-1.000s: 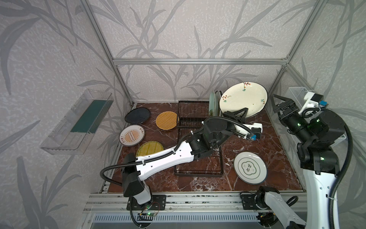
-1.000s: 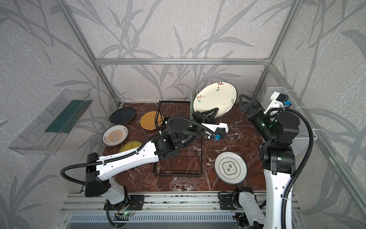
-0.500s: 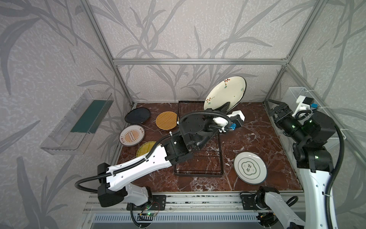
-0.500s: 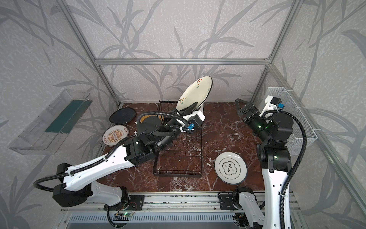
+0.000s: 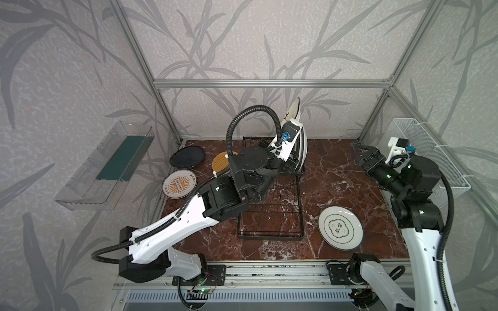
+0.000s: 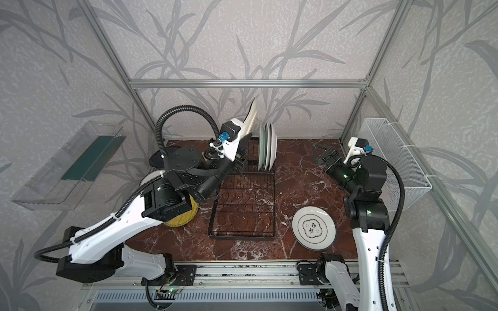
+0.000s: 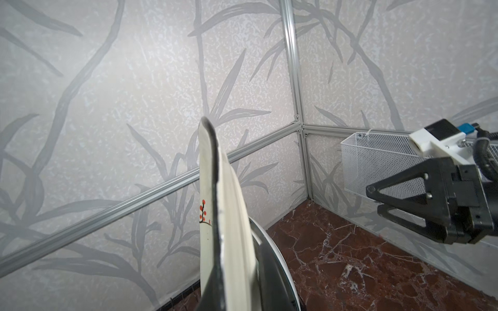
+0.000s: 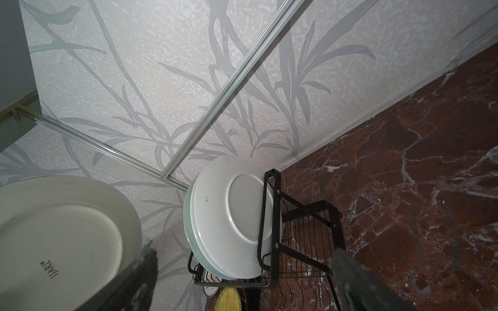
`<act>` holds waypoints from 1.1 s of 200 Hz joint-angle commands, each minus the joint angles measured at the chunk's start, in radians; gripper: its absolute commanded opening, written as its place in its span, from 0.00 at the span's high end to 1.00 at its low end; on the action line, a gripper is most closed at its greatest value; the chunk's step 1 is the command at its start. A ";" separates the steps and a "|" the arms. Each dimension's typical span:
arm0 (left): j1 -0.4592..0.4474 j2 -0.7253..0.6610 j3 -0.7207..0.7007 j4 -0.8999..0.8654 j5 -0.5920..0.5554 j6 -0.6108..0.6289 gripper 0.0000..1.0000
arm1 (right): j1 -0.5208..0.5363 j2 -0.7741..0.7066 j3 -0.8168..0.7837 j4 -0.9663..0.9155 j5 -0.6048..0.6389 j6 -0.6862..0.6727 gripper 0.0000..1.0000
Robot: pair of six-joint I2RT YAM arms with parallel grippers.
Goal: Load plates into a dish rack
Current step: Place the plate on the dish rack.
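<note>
My left gripper (image 7: pixel 223 285) is shut on the rim of the cream floral plate (image 5: pixel 293 110), which it holds upright and edge-on over the raised slotted end of the black dish rack (image 5: pixel 269 215). Pale teal and white plates (image 6: pixel 268 148) stand in the slots just right of it. In the right wrist view the held plate (image 8: pixel 62 229) shows its underside. My right gripper (image 5: pixel 362 150) hangs open and empty at the back right. A green-emblem plate (image 5: pixel 340 227) lies flat right of the rack. Black (image 5: pixel 186 156), sunburst (image 5: pixel 179 184) and woven orange (image 5: pixel 221 163) plates lie left of it.
A yellow woven plate (image 6: pixel 183 215) is partly under my left arm. A white mesh basket (image 5: pixel 428 150) hangs on the right wall and a clear bin (image 5: pixel 107 164) on the left wall. The rack's flat grid tray (image 6: pixel 242 212) holds nothing.
My left arm swung the cream plate leftward from right of the rack to above its slotted end, turning it from face-on to edge-on. The right arm came down a little, still open.
</note>
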 commanded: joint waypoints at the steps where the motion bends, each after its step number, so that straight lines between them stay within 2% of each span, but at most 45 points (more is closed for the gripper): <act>1: 0.013 0.040 0.149 -0.031 -0.123 -0.149 1.00 | 0.036 -0.006 -0.012 -0.003 0.008 -0.041 0.01; 48: 0.058 0.184 0.417 -0.294 -0.176 -0.344 1.00 | 0.111 -0.012 -0.026 -0.066 0.074 -0.135 0.01; 63: 0.091 0.224 0.499 -0.390 -0.148 -0.423 1.00 | 0.120 -0.015 -0.049 -0.067 0.068 -0.140 0.01; 94: 0.199 0.312 0.646 -0.586 -0.015 -0.603 1.00 | 0.135 -0.009 -0.085 -0.055 0.048 -0.144 0.01; 164: 0.334 0.384 0.653 -0.635 0.189 -0.769 1.00 | 0.202 0.028 -0.128 -0.027 0.062 -0.166 0.01; 220: 0.363 0.449 0.657 -0.610 0.246 -0.817 1.00 | 0.248 0.054 -0.163 -0.002 0.071 -0.171 0.01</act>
